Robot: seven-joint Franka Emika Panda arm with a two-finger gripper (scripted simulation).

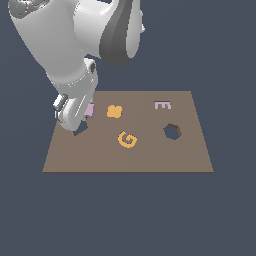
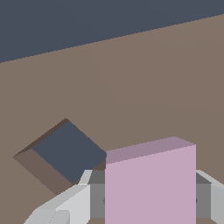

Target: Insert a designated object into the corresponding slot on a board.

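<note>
**Pink block held beside the diamond-shaped slot**

The white robot arm (image 1: 75, 45) fills the upper part of the exterior view's left and reaches down to the left part of the brown board (image 1: 150, 155). The board lies flat against a plain dark background.

The end effector (image 2: 148, 199) grips the pale pink square block (image 2: 151, 183): in the wrist view grey fingers (image 2: 65, 203) press against it from either side, so the jaws are closed to the block's width. The block looks upright in the grasp, one broad face toward the wrist camera and a thin edge on top; being square, it has no clear long axis. In the exterior view only a sliver of it (image 1: 89, 109) shows behind the arm.

The slot (image 2: 65, 151), a dark square hole turned like a diamond, lies just beside the block; whether the two touch cannot be told.

Elsewhere on the board are a dark hexagonal hole (image 1: 172, 132), an orange letter G (image 1: 127, 139), an orange clover-shaped piece (image 1: 114, 111) and a pink letter E (image 1: 162, 105), well apart from one another.
</note>
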